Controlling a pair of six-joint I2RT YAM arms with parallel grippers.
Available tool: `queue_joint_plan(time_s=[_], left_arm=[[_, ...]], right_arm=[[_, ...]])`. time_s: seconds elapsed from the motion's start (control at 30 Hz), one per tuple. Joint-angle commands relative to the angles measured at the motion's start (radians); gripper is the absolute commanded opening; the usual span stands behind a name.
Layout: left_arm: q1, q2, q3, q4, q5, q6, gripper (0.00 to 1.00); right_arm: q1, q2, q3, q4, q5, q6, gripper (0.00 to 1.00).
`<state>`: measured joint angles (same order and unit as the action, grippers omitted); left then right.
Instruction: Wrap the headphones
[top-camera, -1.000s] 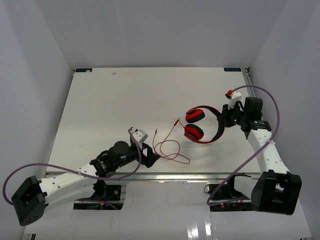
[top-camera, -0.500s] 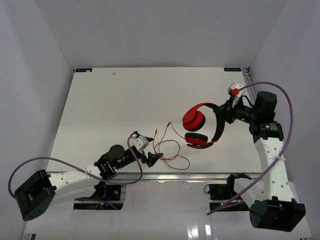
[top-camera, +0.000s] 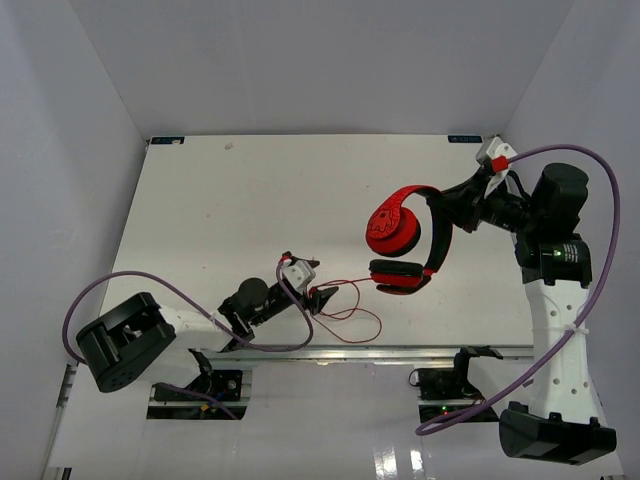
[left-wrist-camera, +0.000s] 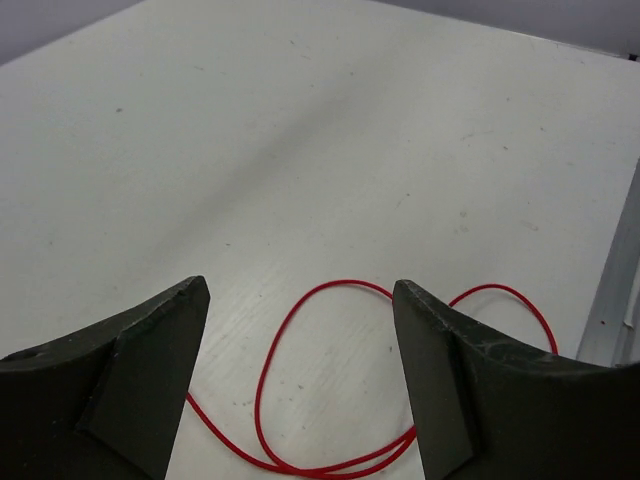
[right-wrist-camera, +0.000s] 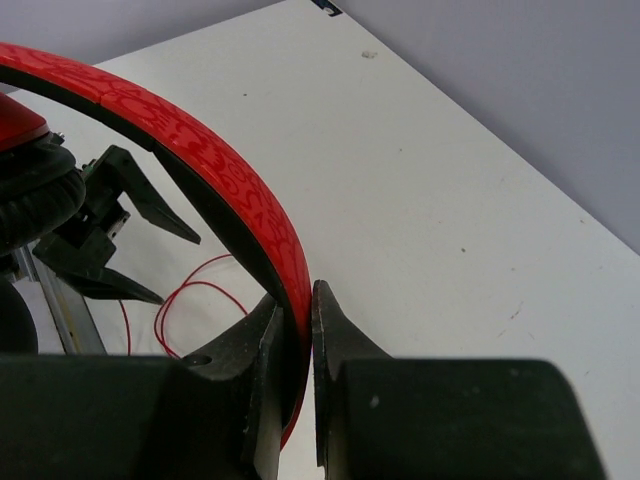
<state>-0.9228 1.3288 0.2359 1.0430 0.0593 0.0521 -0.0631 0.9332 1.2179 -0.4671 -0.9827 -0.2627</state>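
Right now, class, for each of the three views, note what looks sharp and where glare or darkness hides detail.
Top external: evenly lit and sharp, glare on the glossy strip by the arm bases. Left wrist: the cable is crisp, the left hand has dark, featureless fingers. Right wrist: the headphones sit close, their earcup at the left edge blurred.

Headphones (top-camera: 392, 228) right of centre, above table (top-camera: 250, 200); cable (left-wrist-camera: 340, 283) loops on table near front edge, before left end effector (left-wrist-camera: 298, 288).

On my left wrist feed the cable (left-wrist-camera: 335, 283) runs behind both fingers (left-wrist-camera: 120, 380) of the left gripper (left-wrist-camera: 300, 300) and off the bottom edge; from above, I can't make out its end near that gripper.
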Motion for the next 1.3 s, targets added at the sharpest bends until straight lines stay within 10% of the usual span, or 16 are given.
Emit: queue_joint_plan(time_s=[0.0,0.1,0.47,1.27], left_arm=[[0.025,-0.012,0.008,0.120,0.038,-0.028,0.59],[0.025,-0.035,-0.018,0.127,0.090,-0.052,0.48],[0.025,-0.154,-0.144,0.114,0.251,-0.120,0.78],[0.025,-0.068,0.004,-0.145,0.472,-0.055,0.87]], right_arm=[[0.000,-0.010,0.079,0.037,-0.029,0.099,0.08],[-0.001,-0.002,0.098,0.058,0.029,0.123,0.08],[-0.001,0.091,0.182,0.124,0.149,0.254,0.08],[-0.001,0.157,0.128,0.127,0.291,0.364,0.08]])
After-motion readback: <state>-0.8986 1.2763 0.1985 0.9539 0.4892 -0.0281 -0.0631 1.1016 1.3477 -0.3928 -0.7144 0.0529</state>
